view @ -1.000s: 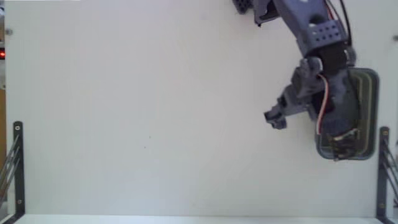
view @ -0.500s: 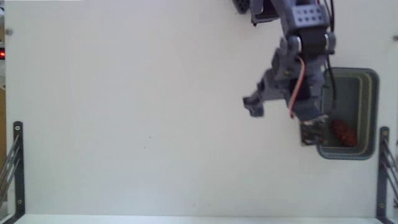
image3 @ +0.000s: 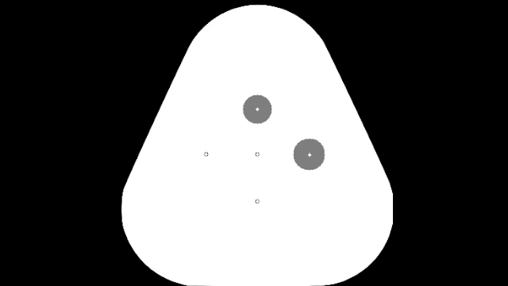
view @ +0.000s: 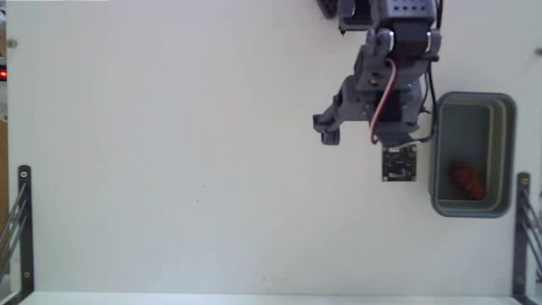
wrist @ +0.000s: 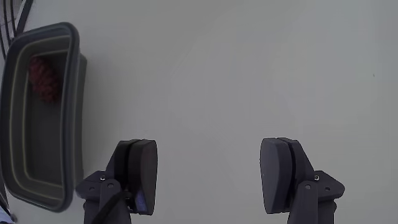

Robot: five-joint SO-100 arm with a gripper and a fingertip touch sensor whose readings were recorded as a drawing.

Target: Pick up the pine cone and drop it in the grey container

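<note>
The reddish-brown pine cone [view: 467, 180] lies inside the grey container [view: 508, 152] at the right of the fixed view, near its lower end. My gripper [view: 356, 135] hangs over the bare white table just left of the container, apart from it. In the wrist view the two fingers stand wide apart at the bottom of the frame, and the gripper [wrist: 208, 177] is open with only table between them. That view shows the container [wrist: 78, 93] at the left edge with the pine cone [wrist: 42, 78] resting in its far end.
Black metal brackets stand at the table's lower left [view: 24, 220] and lower right [view: 521, 229] in the fixed view. A small red light [view: 2, 74] glows at the left edge. White tabletop stretches left of the arm.
The arm has swung left, off the container and over the table. The pine cone, hidden under the gripper a second ago, now lies free in the container.
</note>
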